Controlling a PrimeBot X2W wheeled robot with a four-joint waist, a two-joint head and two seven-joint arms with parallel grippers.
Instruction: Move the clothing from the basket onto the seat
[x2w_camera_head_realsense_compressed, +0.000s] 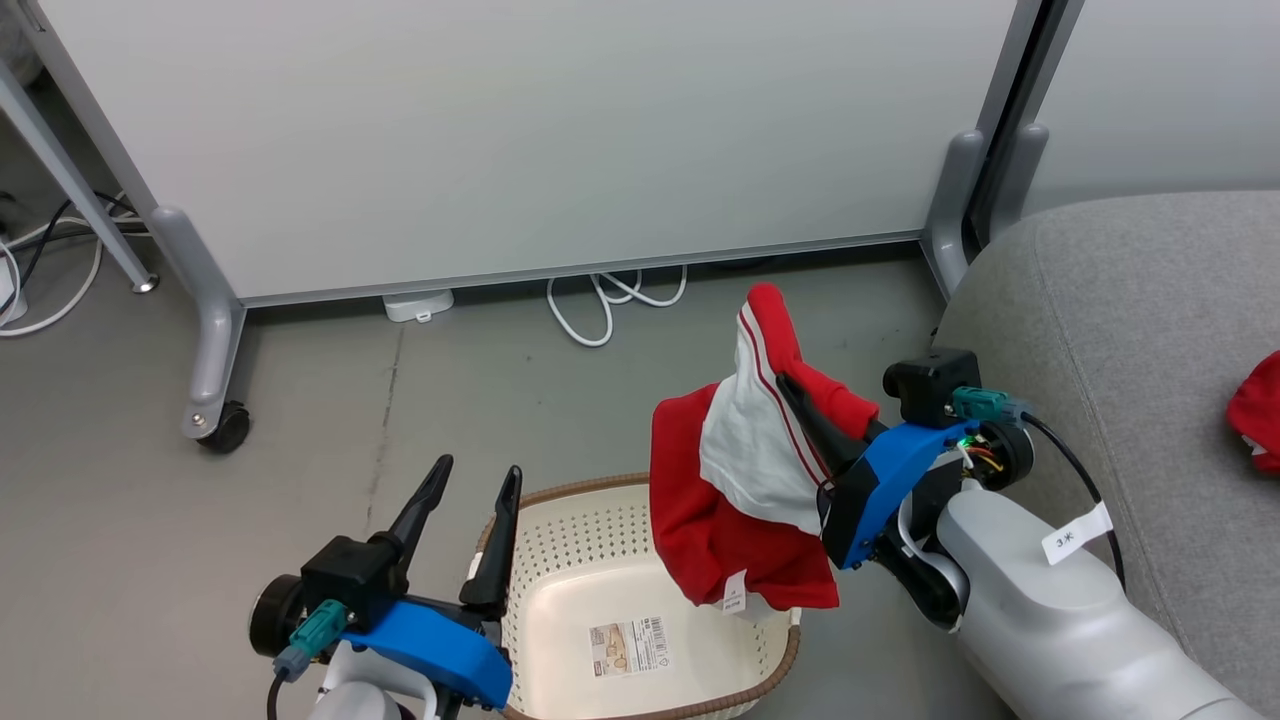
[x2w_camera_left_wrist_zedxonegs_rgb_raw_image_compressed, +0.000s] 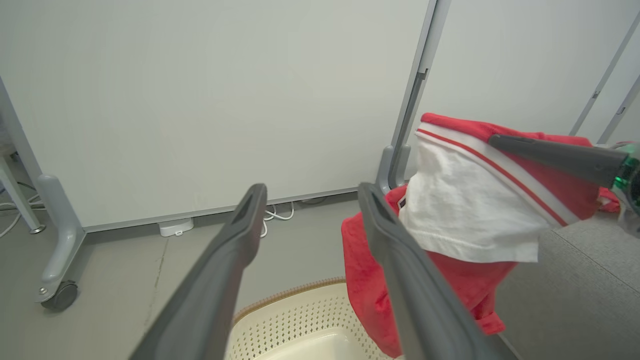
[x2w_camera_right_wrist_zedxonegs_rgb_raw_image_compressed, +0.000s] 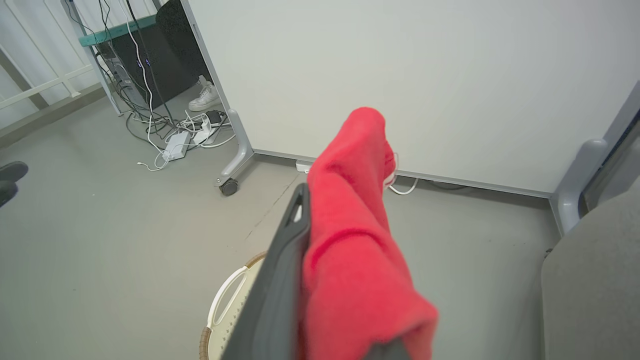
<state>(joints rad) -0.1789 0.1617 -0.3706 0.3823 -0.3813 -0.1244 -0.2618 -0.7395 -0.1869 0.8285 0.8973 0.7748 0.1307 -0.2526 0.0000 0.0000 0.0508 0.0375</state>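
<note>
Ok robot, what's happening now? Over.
Right tool shut on striped garment, held over basket. Left tool open, empty. Other garment on seat. Nothing blocking.

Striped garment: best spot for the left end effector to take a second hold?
Probably its free-hanging red lower edge, from the robot's left: the striped garment drapes below the right end effector's pinch, facing the open left end effector.

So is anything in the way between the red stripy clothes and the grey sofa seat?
Nothing visible blocks it. The striped garment hangs from the shut right gripper above the basket. The seat is just to its right, with only the robot's own forearm on that side.
</note>
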